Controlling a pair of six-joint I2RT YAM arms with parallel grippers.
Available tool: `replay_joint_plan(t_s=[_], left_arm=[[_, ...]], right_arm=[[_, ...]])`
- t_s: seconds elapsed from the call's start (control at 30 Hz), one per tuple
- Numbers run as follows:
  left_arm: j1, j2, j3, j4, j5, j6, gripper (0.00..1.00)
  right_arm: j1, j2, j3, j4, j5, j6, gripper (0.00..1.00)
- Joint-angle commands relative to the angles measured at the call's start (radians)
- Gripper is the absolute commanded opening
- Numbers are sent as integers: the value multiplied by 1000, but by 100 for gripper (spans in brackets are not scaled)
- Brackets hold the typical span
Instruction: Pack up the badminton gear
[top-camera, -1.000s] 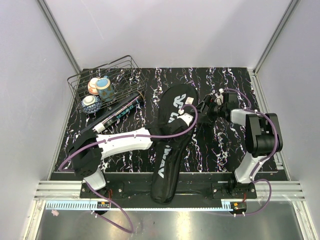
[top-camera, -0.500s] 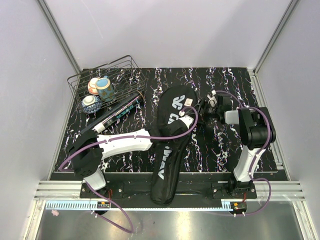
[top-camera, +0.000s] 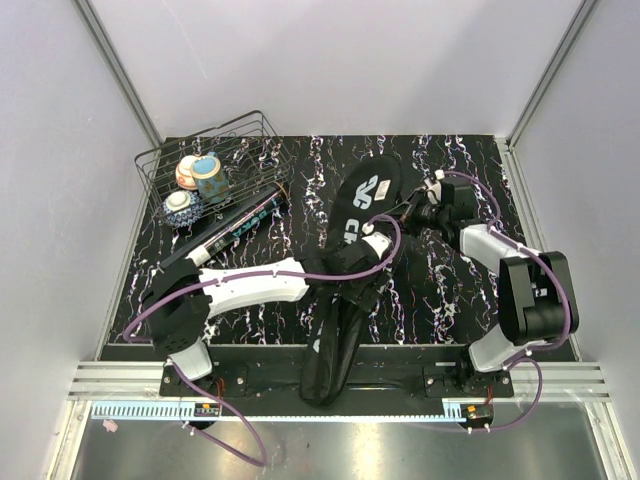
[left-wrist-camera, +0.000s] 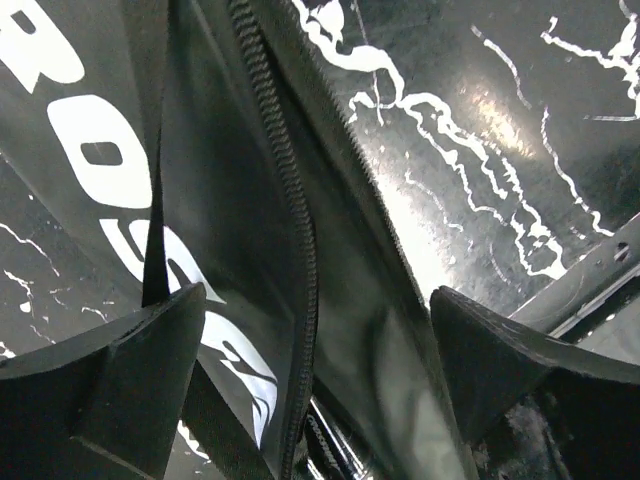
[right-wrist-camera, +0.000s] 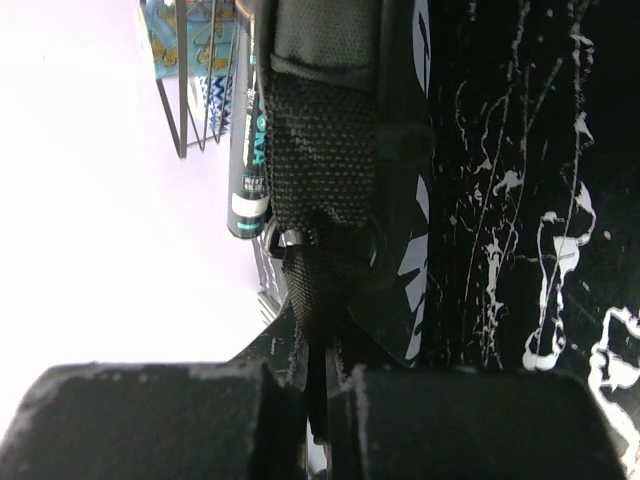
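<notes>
The black "CROSSWAY" racket bag (top-camera: 365, 200) lies down the middle of the table, its head end raised on edge and its narrow end (top-camera: 328, 365) over the near edge. My left gripper (top-camera: 352, 272) hangs over the bag's middle. In the left wrist view it (left-wrist-camera: 320, 370) is open, with the bag's zipper (left-wrist-camera: 290, 200) running between the fingers (left-wrist-camera: 130, 370). My right gripper (top-camera: 408, 212) is at the head's right side. In the right wrist view it (right-wrist-camera: 325, 400) is shut on the bag's woven strap (right-wrist-camera: 320, 170). The long black tube (top-camera: 235, 228) lies to the left.
A black wire basket (top-camera: 262, 130) at the back left holds two patterned bowls (top-camera: 195, 178) and a blue mug; the tube's far end rests against it. The basket (right-wrist-camera: 190, 70) and the tube (right-wrist-camera: 248, 150) also show in the right wrist view. Grey walls close in the table.
My left gripper has opened and slid nearer along the bag. My right gripper has shut on the bag's strap, and the head end has tipped up on edge and shifted right.
</notes>
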Motion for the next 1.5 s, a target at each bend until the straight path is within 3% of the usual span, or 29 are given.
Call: replay_joint_plan(t_s=[0.0, 0.23, 0.3, 0.4, 0.43, 0.47, 0.5, 0.53, 0.57, 0.73, 0.83, 1.03, 1.2, 1.37, 1.47], left_arm=[[-17, 26, 100, 12, -77, 36, 99], [-36, 166, 265, -67, -235, 35, 99], [-36, 189, 282, -90, -287, 27, 93], [-14, 212, 296, -101, -338, 19, 66], [-5, 203, 283, -94, -329, 19, 48], [12, 194, 272, -87, -318, 21, 41], [20, 184, 263, -72, -300, 30, 29], [27, 160, 241, -65, -268, 33, 7], [42, 146, 229, -59, -248, 36, 0], [107, 17, 80, 44, 52, 58, 0], [173, -52, 10, 85, 230, 50, 0], [265, -103, -12, 42, 489, 84, 0], [305, -124, -27, 11, 629, 108, 0], [325, -121, -17, -10, 676, 111, 0], [342, -104, -6, -21, 706, 111, 0]], right_arm=[[10, -109, 5, -103, 100, 134, 0], [30, -241, -60, -145, 255, 273, 0], [37, -279, -76, -143, 272, 309, 0], [43, -310, -81, -177, 283, 308, 0], [42, -313, -80, -177, 271, 303, 0], [42, -313, -75, -160, 255, 291, 4], [42, -309, -73, -157, 238, 243, 19], [42, -307, -69, -121, 196, 206, 28], [42, -305, -54, -117, 174, 154, 35], [39, -316, 25, -333, 129, -270, 71], [37, -382, 23, -361, 180, -399, 80], [13, -491, 2, -344, 221, -511, 76], [-33, -505, -33, -324, 180, -583, 50], [-88, -549, -60, -323, 174, -539, 48], [-105, -583, -72, -338, 169, -475, 52]])
